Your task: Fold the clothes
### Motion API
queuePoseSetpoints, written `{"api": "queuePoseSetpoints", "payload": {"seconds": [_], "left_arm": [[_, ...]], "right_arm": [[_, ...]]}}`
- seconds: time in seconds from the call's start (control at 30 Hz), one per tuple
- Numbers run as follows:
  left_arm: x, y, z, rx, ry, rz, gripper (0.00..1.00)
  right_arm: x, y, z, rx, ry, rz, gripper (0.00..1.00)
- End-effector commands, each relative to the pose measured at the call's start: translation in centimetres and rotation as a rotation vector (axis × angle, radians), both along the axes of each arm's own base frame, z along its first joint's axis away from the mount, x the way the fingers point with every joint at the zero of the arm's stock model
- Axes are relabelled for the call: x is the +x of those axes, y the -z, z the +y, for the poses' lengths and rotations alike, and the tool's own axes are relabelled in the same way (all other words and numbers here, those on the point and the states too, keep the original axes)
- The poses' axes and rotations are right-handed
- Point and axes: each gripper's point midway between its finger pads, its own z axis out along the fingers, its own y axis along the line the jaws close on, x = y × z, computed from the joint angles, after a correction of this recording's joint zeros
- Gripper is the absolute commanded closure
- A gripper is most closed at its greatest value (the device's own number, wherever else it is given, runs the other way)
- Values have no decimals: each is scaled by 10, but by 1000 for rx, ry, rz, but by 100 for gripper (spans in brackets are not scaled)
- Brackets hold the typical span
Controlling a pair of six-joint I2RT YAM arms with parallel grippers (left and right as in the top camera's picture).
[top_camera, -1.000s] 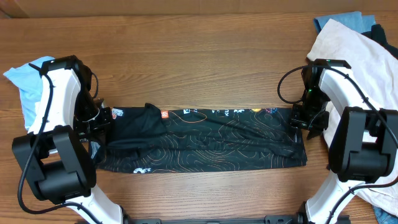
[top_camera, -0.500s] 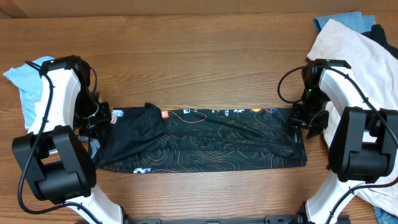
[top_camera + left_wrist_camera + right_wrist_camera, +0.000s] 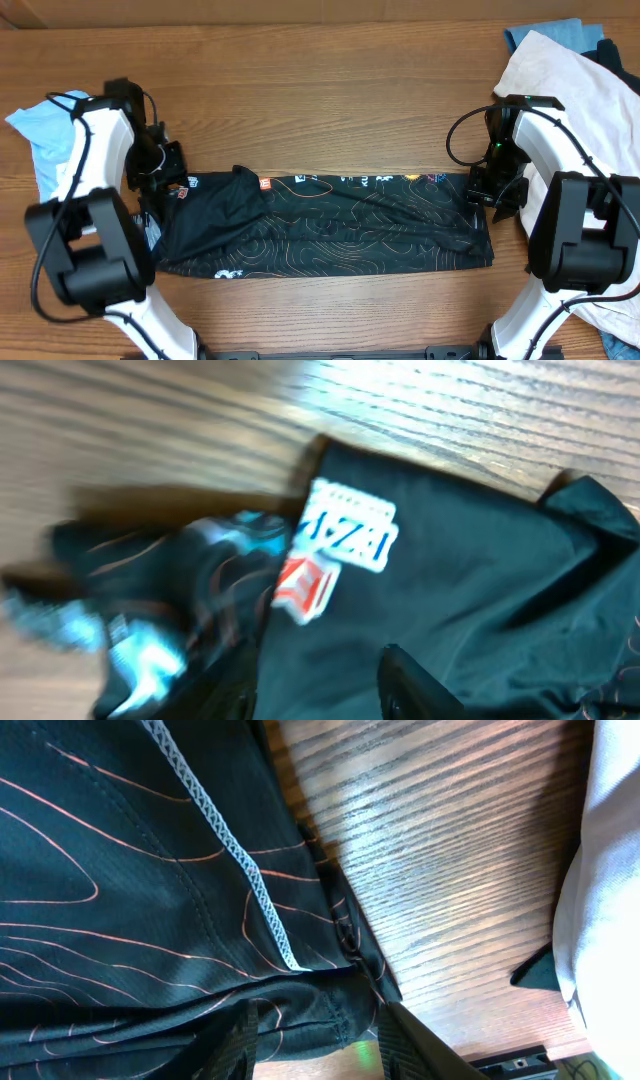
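Note:
The black T-shirt (image 3: pixel 330 225) with thin orange contour lines lies folded into a long strip across the table. My left gripper (image 3: pixel 170 185) hovers over its left end, open, with nothing in it. In the left wrist view the left gripper (image 3: pixel 321 647) sits above dark fabric (image 3: pixel 480 580), close to a white label (image 3: pixel 350 525) and a small red tag (image 3: pixel 305 585); this view is blurred. My right gripper (image 3: pixel 497 197) stands at the strip's right end. In the right wrist view the right gripper (image 3: pixel 317 1003) is open, its fingers either side of the shirt's hemmed corner (image 3: pixel 345 935).
A cream garment (image 3: pixel 570 90) lies heaped at the right under the right arm, with a blue garment (image 3: pixel 545 32) and something dark (image 3: pixel 612 52) behind it. A light blue garment (image 3: pixel 40 135) lies at the left edge. Bare wooden table (image 3: pixel 320 90) stretches beyond the strip.
My left gripper has opened and let go of the shirt's left end, then drawn back a little toward the far side. The right arm has not moved.

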Motion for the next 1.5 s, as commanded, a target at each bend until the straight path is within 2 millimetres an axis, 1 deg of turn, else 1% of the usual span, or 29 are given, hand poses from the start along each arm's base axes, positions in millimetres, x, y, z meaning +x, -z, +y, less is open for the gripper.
{"api": "queuePoseSetpoints", "payload": {"seconds": [0.0,0.1,0.27,0.43,0.5,0.63,0.73,0.83,0.97,1.07,1.17,1.3,1.4,1.47], "left_arm": [[4,23,-14,-86,39,27,62],[9,34,-13,-84,36,24,64],[17,35,-13,-82,28,-5,65],[14,34,-14,-88,28,5,86],[13,33,-14,-89,28,9,90],[14,30,-18,-113,35,4,94],[12,21,-25,-163,59,12,96],[12,1,-37,-237,92,9,96],[15,-30,-53,-329,148,-45,96],[9,-47,-60,-339,173,-55,96],[-8,-51,-67,-325,197,16,96],[-28,-49,-78,-313,261,103,96],[-35,-51,-95,-352,367,106,96],[-39,-56,-111,-415,447,91,96]], "right_arm": [[-1,-2,-1,2,12,-5,57],[-1,-2,-1,2,12,-5,57],[-1,-2,-1,2,12,-5,57],[-1,-2,-1,2,12,-7,57],[0,-1,-1,1,12,-9,57],[0,-1,-1,2,12,-9,58],[0,-1,-1,1,12,-9,58],[0,-2,-1,2,12,-8,58],[0,-2,-1,1,12,-8,58],[0,-2,-1,1,12,-8,58],[0,-1,-1,1,12,-9,58],[0,-1,-1,3,9,-9,58],[0,-1,-1,2,8,-9,58],[0,-1,-1,2,9,-9,58]]}}
